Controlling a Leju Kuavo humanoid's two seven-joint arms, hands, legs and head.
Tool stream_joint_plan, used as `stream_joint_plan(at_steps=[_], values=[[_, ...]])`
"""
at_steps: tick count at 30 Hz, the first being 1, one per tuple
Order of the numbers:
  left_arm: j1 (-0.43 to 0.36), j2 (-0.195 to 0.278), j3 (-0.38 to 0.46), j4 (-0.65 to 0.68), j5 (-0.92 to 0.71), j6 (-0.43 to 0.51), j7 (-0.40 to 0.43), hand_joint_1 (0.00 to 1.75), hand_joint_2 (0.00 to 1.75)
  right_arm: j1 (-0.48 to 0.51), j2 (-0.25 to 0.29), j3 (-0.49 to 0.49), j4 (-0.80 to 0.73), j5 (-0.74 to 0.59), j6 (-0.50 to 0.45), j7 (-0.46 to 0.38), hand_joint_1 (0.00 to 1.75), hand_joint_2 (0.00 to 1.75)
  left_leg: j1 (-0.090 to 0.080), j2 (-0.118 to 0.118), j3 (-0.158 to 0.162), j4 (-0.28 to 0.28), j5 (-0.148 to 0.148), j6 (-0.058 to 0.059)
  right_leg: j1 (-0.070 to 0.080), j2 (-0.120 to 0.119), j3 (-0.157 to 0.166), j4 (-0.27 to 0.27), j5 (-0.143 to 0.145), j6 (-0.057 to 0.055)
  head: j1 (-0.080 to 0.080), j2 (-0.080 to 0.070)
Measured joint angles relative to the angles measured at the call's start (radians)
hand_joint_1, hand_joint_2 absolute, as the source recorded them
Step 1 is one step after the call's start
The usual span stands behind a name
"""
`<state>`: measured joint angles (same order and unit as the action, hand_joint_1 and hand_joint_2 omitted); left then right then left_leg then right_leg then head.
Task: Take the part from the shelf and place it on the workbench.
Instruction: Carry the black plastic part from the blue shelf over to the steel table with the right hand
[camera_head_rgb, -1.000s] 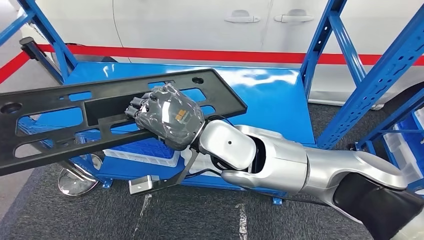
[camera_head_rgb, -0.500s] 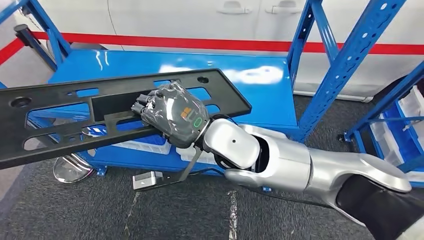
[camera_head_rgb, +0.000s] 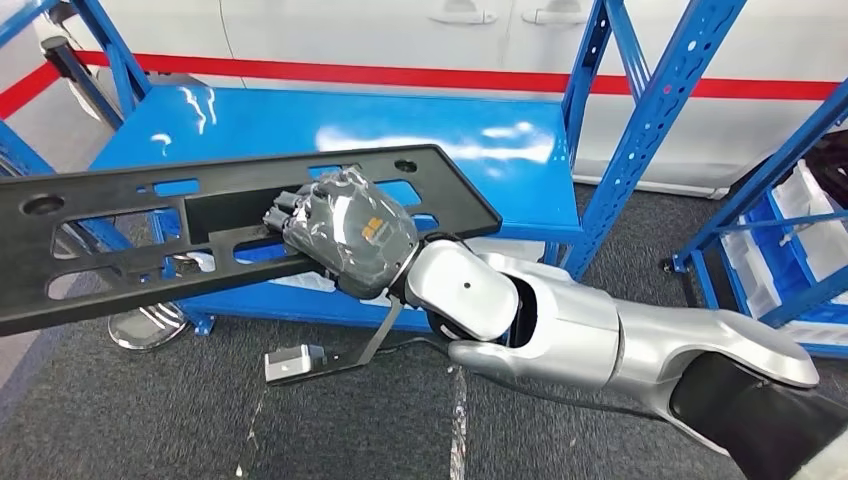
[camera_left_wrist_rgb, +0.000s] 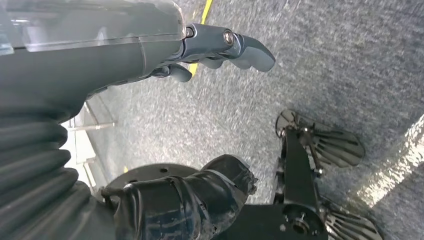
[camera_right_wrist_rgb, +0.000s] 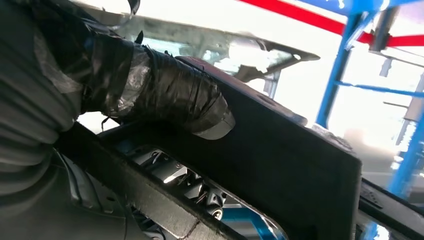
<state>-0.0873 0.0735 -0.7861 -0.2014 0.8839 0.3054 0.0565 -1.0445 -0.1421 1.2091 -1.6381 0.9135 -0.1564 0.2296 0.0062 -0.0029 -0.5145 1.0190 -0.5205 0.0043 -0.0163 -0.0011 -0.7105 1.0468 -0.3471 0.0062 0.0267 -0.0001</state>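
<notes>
Dark grey carpet runs under a glossy blue workbench (camera_head_rgb: 200, 120), framed by blue perforated shelf uprights (camera_head_rgb: 660, 110), with a white car body and a red barrier belt behind. We see our right hand (camera_head_rgb: 345, 235) gripping the part (camera_head_rgb: 100, 240), a long flat black plastic panel with slots and round holes; the fingers reach through one of its central openings while the silver forearm comes in from the lower right. The panel is carried in the air, tilted, its right end over the front edge of the bench top and its left end reaching out past the bench's left front corner, not resting on the surface as far as we can tell. From the right wrist, the thick taped thumb (camera_right_wrist_rgb: 165, 95) presses flat on the part's dark face (camera_right_wrist_rgb: 280, 160). Our left hand (camera_left_wrist_rgb: 150, 45) hangs over the carpet holding nothing, fingers loosely curled and apart. White bins (camera_head_rgb: 800, 240) sit in the shelf at right.
</notes>
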Motion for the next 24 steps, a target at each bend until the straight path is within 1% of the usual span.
stream_joint_plan(at_steps=[1, 2, 3, 4, 5, 6, 7, 8, 9, 10, 11, 12, 13, 14, 15, 16, 17, 18, 19, 20, 21, 22, 23, 24], values=[[-0.001, 0.000, 0.000, 0.000, 0.000, 0.000, 0.000, 0.00, 1.75, 0.001, -0.001, -0.001, 0.000, 0.000, 0.000, 0.000, 1.75, 1.75, 0.001, 0.003, -0.005, -0.008, 0.014, 0.003, 0.000, 0.001, -0.004, -0.002, -0.004, 0.006, 0.000, 0.000], [-0.002, 0.000, -0.001, 0.000, 0.000, -0.001, 0.000, 0.00, 1.75, 0.002, -0.002, -0.001, 0.000, -0.001, -0.001, -0.001, 1.75, 1.75, 0.003, 0.006, -0.013, -0.015, 0.030, 0.009, 0.000, 0.002, -0.013, 0.014, -0.029, 0.010, 0.002, 0.000], [-0.002, 0.000, -0.001, 0.000, 0.000, -0.001, 0.000, 0.00, 1.75, 0.003, -0.003, -0.001, 0.001, -0.002, -0.001, -0.001, 1.75, 1.75, 0.004, 0.009, -0.023, -0.021, 0.046, 0.015, 0.001, 0.002, -0.025, 0.050, -0.073, 0.012, 0.003, 0.000], [-0.002, 0.000, -0.002, 0.000, 0.000, -0.002, 0.000, 0.00, 1.75, 0.004, -0.004, -0.001, 0.001, -0.003, -0.001, -0.002, 1.75, 1.75, 0.002, 0.011, -0.037, -0.022, 0.059, 0.021, 0.001, 0.002, -0.040, 0.107, -0.129, 0.012, 0.005, 0.000], [-0.002, 0.000, -0.002, 0.000, 0.000, -0.002, 0.000, 0.00, 1.75, 0.006, -0.004, -0.001, 0.001, -0.003, -0.001, -0.002, 1.75, 1.75, 0.000, 0.012, -0.053, -0.021, 0.071, 0.026, 0.003, 0.002, -0.052, 0.173, -0.177, 0.011, 0.006, 0.000], [-0.002, 0.000, -0.003, 0.000, 0.000, -0.002, 0.000, 0.00, 1.75, 0.009, -0.005, -0.001, 0.001, -0.003, -0.001, -0.002, 1.75, 1.75, -0.003, 0.012, -0.070, -0.020, 0.082, 0.029, 0.005, 0.002, -0.058, 0.231, -0.203, 0.010, 0.006, 0.000], [-0.001, 0.000, -0.004, 0.000, 0.000, -0.002, 0.000, 0.00, 1.75, 0.011, -0.006, -0.001, 0.002, -0.003, -0.001, -0.002, 1.75, 1.75, -0.006, 0.013, -0.087, -0.017, 0.094, 0.030, 0.007, 0.002, -0.054, 0.267, -0.203, 0.008, 0.006, 0.000], [-0.002, 0.000, -0.005, 0.000, 0.000, -0.002, 0.000, 0.00, 1.75, 0.013, -0.007, -0.001, 0.002, -0.003, -0.001, -0.002, 1.75, 1.75, -0.009, 0.013, -0.105, -0.013, 0.104, 0.031, 0.010, 0.002, -0.037, 0.272, -0.184, 0.004, 0.006, 0.000], [-0.002, 0.000, -0.006, 0.000, 0.000, -0.002, 0.000, 0.00, 1.75, 0.015, -0.008, -0.001, 0.003, -0.003, -0.001, -0.002, 1.75, 1.75, -0.013, 0.013, -0.122, -0.009, 0.114, 0.032, 0.014, 0.002, -0.002, 0.244, -0.156, -0.004, 0.006, 0.000], [-0.002, -0.001, -0.007, 0.000, 0.000, -0.002, 0.000, 0.00, 1.75, 0.016, -0.008, -0.001, 0.004, -0.003, -0.001, -0.002, 1.75, 1.75, -0.015, 0.013, -0.136, -0.005, 0.123, 0.031, 0.019, 0.002, 0.048, 0.185, -0.139, -0.015, 0.005, 0.000], [-0.002, -0.002, -0.009, 0.000, 0.000, -0.002, 0.000, 0.00, 1.75, 0.016, -0.009, -0.001, 0.004, -0.003, -0.001, -0.002, 1.75, 1.75, -0.018, 0.013, -0.147, -0.001, 0.129, 0.030, 0.025, 0.001, 0.104, 0.109, -0.140, -0.026, 0.005, 0.000], [-0.001, -0.003, -0.010, 0.000, 0.000, -0.002, 0.000, 0.00, 1.75, 0.016, -0.009, -0.002, 0.004, -0.003, -0.001, -0.002, 1.75, 1.75, -0.018, 0.013, -0.154, 0.001, 0.135, 0.028, 0.029, -0.001, 0.149, 0.044, -0.149, -0.033, 0.004, 0.000], [-0.001, -0.004, -0.012, 0.000, 0.000, -0.003, -0.001, 0.00, 1.75, 0.015, -0.009, -0.002, 0.004, -0.003, -0.001, -0.002, 1.75, 1.75, -0.017, 0.013, -0.157, 0.002, 0.141, 0.024, 0.034, -0.002, 0.177, -0.004, -0.162, -0.037, 0.005, 0.000], [-0.001, -0.004, -0.014, 0.000, 0.001, -0.004, -0.002, 0.00, 1.75, 0.014, -0.009, -0.003, 0.005, -0.003, -0.001, -0.002, 1.75, 1.75, -0.016, 0.014, -0.159, -0.001, 0.149, 0.020, 0.035, -0.003, 0.188, -0.028, -0.166, -0.037, 0.005, 0.000], [-0.001, -0.002, -0.016, 0.000, 0.002, -0.005, -0.003, 0.00, 1.75, 0.014, -0.009, -0.004, 0.005, -0.003, -0.001, -0.002, 1.75, 1.75, -0.015, 0.014, -0.158, -0.006, 0.158, 0.015, 0.034, -0.004, 0.187, -0.037, -0.157, -0.037, 0.006, 0.000], [-0.001, -0.001, -0.017, 0.000, 0.003, -0.006, -0.005, 0.00, 1.75, 0.014, -0.009, -0.004, 0.006, -0.003, -0.001, -0.002, 1.75, 1.75, -0.014, 0.012, -0.161, -0.007, 0.159, 0.009, 0.031, -0.005, 0.186, -0.047, -0.146, -0.039, 0.008, 0.000], [0.000, 0.000, -0.018, 0.000, 0.004, -0.008, -0.005, 0.00, 1.75, 0.014, -0.009, -0.004, 0.006, -0.003, -0.001, -0.002, 1.75, 1.75, -0.014, 0.010, -0.168, 0.003, 0.145, 0.003, 0.026, -0.006, 0.184, -0.054, -0.135, -0.041, 0.007, 0.000], [0.001, 0.000, -0.018, 0.000, 0.005, -0.009, -0.006, 0.00, 1.75, 0.015, -0.009, -0.004, 0.007, -0.003, 0.000, -0.002, 1.75, 1.75, -0.012, 0.007, -0.180, 0.032, 0.116, -0.004, 0.020, -0.007, 0.181, -0.061, -0.124, -0.043, 0.007, 0.000], [0.001, -0.001, -0.019, 0.000, 0.006, -0.010, -0.005, 0.00, 1.75, 0.016, -0.009, -0.004, 0.007, -0.003, 0.000, -0.002, 1.75, 1.75, -0.007, 0.005, -0.197, 0.082, 0.075, -0.012, 0.016, -0.008, 0.175, -0.064, -0.116, -0.045, 0.005, 0.000], [0.002, -0.002, -0.019, 0.000, 0.007, -0.010, -0.005, 0.00, 1.75, 0.017, -0.009, -0.004, 0.007, -0.004, 0.000, -0.002, 1.75, 1.75, -0.002, 0.005, -0.217, 0.145, 0.034, -0.019, 0.014, -0.008, 0.167, -0.064, -0.110, -0.045, 0.004, 0.000], [0.003, -0.002, -0.019, 0.000, 0.007, -0.010, -0.005, 0.00, 1.75, 0.018, -0.009, -0.004, 0.008, -0.004, 0.000, -0.002, 1.75, 1.75, 0.005, 0.005, -0.234, 0.205, 0.005, -0.027, 0.012, -0.008, 0.159, -0.063, -0.105, -0.043, 0.005, 0.000], [0.003, -0.001, -0.019, 0.000, 0.008, -0.010, -0.004, 0.00, 1.75, 0.020, -0.009, -0.003, 0.008, -0.004, 0.000, -0.002, 1.75, 1.75, 0.011, 0.005, -0.238, 0.241, -0.005, -0.034, 0.009, -0.008, 0.151, -0.060, -0.100, -0.040, 0.004, 0.000], [0.003, -0.001, -0.019, 0.000, 0.008, -0.010, -0.003, 0.00, 1.75, 0.021, -0.009, -0.003, 0.009, -0.004, 0.001, -0.002, 1.75, 1.75, 0.016, 0.005, -0.226, 0.242, 0.004, -0.041, 0.005, -0.008, 0.142, -0.055, -0.097, -0.036, 0.005, 0.000], [0.003, 0.000, -0.019, 0.000, 0.008, -0.010, -0.002, 0.00, 1.75, 0.023, -0.009, -0.003, 0.009, -0.004, 0.001, -0.002, 1.75, 1.75, 0.022, 0.006, -0.194, 0.203, 0.027, -0.049, -0.001, -0.008, 0.134, -0.049, -0.096, -0.031, 0.004, 0.000]])
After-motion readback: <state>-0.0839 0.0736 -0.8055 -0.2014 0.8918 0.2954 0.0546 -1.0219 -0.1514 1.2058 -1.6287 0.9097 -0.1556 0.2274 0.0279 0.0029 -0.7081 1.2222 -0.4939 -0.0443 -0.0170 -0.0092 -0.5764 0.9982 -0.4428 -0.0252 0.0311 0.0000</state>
